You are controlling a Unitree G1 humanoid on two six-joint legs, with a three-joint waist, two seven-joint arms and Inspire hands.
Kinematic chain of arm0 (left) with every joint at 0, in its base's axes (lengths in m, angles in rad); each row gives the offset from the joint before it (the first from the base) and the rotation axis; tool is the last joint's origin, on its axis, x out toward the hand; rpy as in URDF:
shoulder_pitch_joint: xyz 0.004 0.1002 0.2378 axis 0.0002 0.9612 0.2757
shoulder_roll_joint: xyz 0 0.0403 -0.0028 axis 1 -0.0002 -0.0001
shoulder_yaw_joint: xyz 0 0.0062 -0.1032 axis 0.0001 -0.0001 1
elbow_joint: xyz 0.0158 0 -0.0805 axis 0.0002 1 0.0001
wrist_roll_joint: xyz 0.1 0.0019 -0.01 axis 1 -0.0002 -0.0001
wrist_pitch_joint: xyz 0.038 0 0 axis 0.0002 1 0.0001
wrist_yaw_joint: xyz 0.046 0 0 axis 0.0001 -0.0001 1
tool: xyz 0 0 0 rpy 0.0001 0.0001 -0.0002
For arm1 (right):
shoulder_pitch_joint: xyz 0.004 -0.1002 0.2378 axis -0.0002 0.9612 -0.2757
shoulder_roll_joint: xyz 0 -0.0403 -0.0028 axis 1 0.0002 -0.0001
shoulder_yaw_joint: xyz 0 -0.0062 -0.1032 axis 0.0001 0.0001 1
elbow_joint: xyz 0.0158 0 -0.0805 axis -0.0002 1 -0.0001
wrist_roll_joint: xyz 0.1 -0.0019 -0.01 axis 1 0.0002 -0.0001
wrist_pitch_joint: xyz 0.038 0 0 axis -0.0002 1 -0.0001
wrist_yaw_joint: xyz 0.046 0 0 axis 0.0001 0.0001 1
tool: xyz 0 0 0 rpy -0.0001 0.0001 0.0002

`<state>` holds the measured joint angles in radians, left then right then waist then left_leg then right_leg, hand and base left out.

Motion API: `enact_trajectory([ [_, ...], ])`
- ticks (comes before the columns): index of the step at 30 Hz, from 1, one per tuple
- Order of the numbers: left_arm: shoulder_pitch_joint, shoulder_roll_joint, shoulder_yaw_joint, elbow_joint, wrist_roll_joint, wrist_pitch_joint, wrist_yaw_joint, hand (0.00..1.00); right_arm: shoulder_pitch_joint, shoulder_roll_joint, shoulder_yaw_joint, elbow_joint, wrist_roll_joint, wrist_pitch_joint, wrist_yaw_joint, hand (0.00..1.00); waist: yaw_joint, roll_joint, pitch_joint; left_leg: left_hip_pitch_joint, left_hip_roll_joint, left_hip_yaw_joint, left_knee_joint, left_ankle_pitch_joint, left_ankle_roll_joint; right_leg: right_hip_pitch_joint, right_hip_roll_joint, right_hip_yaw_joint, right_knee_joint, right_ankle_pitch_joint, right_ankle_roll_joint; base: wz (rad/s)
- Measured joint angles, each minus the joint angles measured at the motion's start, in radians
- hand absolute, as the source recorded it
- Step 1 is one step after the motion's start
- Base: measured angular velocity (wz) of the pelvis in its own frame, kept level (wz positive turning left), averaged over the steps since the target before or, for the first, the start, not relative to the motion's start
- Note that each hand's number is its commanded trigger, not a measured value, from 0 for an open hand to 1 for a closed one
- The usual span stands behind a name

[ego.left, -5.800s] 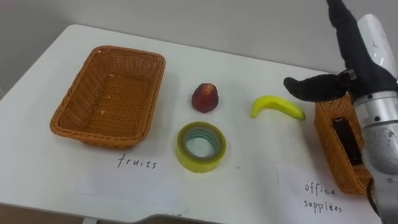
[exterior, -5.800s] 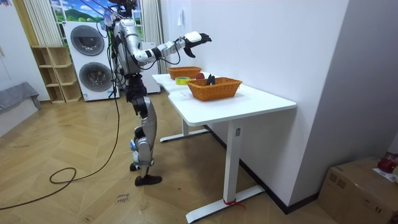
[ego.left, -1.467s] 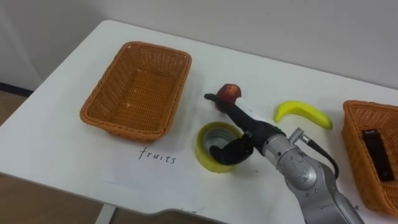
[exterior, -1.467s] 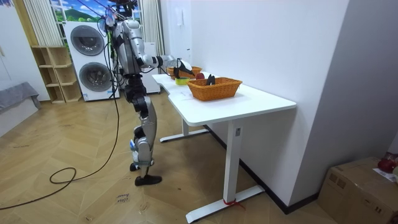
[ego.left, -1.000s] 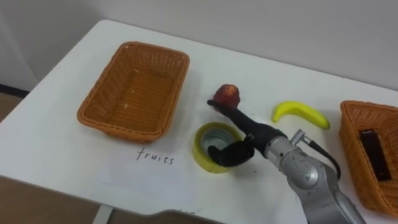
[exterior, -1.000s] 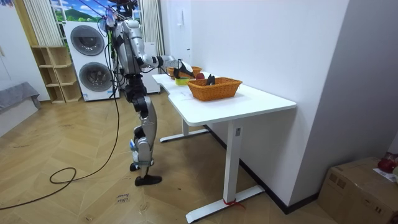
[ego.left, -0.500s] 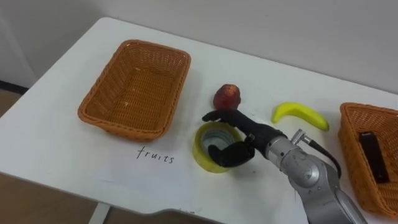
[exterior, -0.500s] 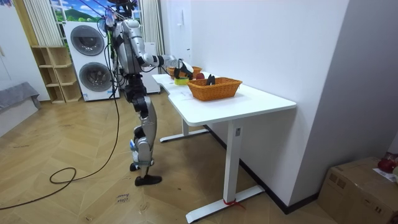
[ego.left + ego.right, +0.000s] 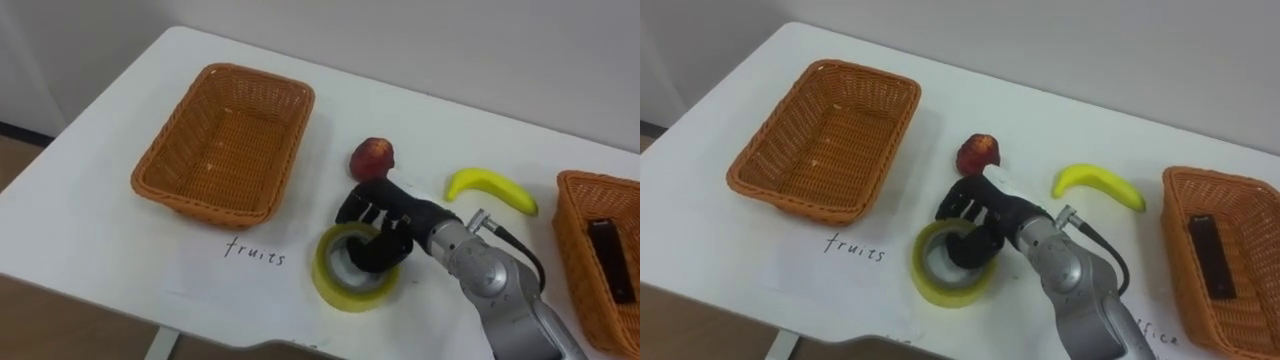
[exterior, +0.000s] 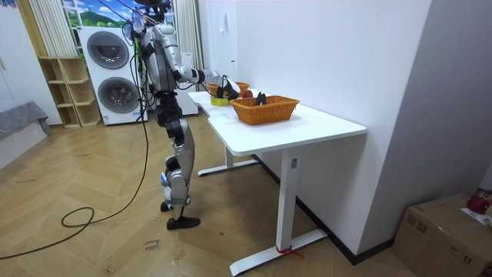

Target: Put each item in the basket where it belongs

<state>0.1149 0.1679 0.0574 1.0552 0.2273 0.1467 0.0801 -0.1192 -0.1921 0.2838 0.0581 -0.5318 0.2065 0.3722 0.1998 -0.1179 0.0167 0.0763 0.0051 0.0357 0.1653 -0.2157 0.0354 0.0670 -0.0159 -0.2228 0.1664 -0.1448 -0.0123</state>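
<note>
Tape roll (image 9: pixel 348 297) is pinched at its far rim by your right hand (image 9: pixel 392 218), fingers curled; office basket (image 9: pixel 572 250) lies well to its right.

White table (image 10: pixel 323 123), washing machines (image 10: pixel 108 50), cardboard box (image 10: pixel 442 231)

yellow tape roll (image 9: pixel 340 294) pinched by robot hand (image 9: pixel 388 218), red apple (image 9: pixel 372 157) and banana (image 9: pixel 490 188) lying nearby.
</note>
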Motion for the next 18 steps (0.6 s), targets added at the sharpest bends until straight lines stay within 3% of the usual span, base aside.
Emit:
enact_trajectory([
  [8,0.001,0.001,0.0,0.0,0.002,0.004,-0.001,0.0,0.0,0.0,0.0,0.001,-0.006,0.006,0.002,1.0,0.003,-0.001,-0.002,-0.001,-0.001,0.0,0.002,0.0,0.0,0.0,-0.001,0.001,0.001,0.0,0.0,0.0],
  [13,0.005,0.0,0.0,0.0,0.0,0.007,-0.002,0.0,0.001,0.0,0.001,0.004,-0.007,0.012,0.012,1.0,0.002,0.004,-0.0111,0.005,-0.001,0.0,0.005,0.0,0.0,0.004,-0.001,0.002,0.001,0.0,0.0,0.0],
  [18,0.005,-0.001,0.0,0.003,0.001,0.006,0.001,0.0,0.001,0.0,0.001,0.004,-0.007,0.011,0.011,1.0,0.001,0.005,-0.0114,0.005,-0.001,0.002,0.005,0.0,0.0,0.004,-0.001,0.003,0.001,0.0,0.0,0.0],
])
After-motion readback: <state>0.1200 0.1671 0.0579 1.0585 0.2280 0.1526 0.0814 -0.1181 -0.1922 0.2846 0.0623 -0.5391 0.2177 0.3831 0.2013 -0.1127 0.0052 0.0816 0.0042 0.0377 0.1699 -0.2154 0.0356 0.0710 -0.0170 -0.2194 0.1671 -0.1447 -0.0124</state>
